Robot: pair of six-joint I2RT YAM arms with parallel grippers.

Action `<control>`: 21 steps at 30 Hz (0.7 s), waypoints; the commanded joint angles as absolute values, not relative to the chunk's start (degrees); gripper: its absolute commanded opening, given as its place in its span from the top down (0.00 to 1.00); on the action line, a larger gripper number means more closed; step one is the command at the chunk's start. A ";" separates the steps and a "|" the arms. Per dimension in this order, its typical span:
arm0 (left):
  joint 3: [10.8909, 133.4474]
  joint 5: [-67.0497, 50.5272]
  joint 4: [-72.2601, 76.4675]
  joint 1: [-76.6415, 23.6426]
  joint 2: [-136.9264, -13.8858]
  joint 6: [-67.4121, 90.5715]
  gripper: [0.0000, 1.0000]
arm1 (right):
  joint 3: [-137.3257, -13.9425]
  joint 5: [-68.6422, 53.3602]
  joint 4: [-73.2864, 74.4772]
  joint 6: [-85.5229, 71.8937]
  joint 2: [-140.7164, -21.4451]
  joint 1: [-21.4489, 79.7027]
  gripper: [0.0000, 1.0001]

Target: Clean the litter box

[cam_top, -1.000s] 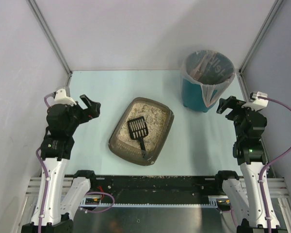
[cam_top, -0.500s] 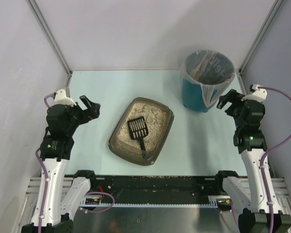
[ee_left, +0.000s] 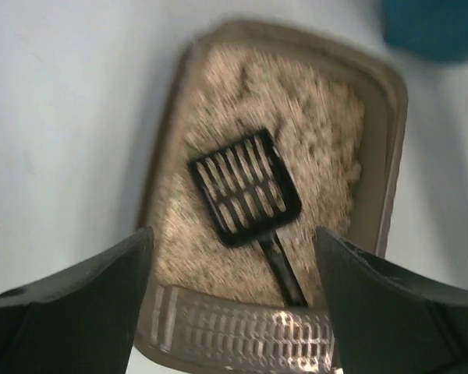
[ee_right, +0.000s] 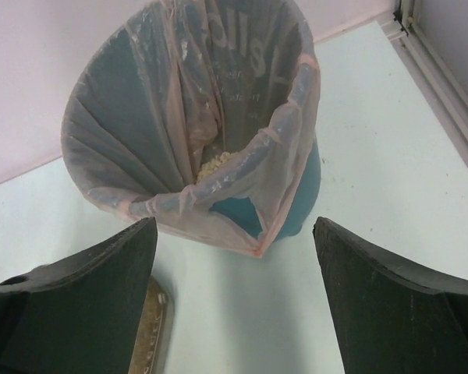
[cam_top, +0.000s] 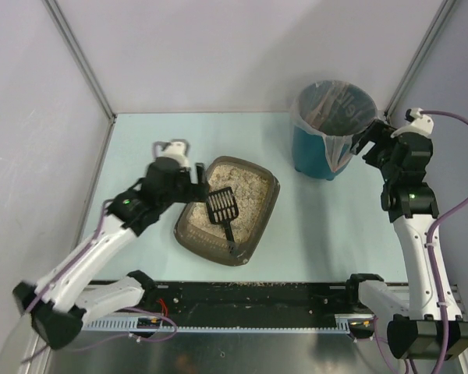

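The dark brown litter box (cam_top: 189, 222) lies mid-table, filled with beige litter. A small black slotted scoop (cam_top: 221, 206) lies in it, handle toward the near rim. My left gripper (cam_top: 193, 178) hovers open over the box's left rim. In the left wrist view the box rim (ee_left: 393, 148) and the scoop (ee_left: 244, 187) lie between and beyond my open fingers (ee_left: 93, 296). My right gripper (cam_top: 368, 139) is open and empty, beside the teal bin (cam_top: 333, 128). The right wrist view shows the bin (ee_right: 195, 117) with its clear liner and some litter inside.
The teal bin stands at the back right near the corner post. Grey walls close in the left, back and right sides. A black rail (cam_top: 249, 292) with spilled litter runs along the table's near edge.
My left arm has swung from the far left to over the litter box's left rim. My right gripper has risen slightly toward the bin. The scoop and box have not moved.
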State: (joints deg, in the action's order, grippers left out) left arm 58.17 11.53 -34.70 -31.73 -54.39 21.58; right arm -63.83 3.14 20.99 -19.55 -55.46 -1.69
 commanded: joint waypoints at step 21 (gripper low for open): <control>58.28 9.40 -34.10 -48.42 -80.77 52.98 0.31 | -66.71 15.21 24.70 -18.72 -54.14 14.59 0.12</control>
State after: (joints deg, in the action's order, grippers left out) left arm 58.70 7.40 -34.98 -45.45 -80.71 45.50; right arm -64.40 13.72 25.87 -19.44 -54.11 14.28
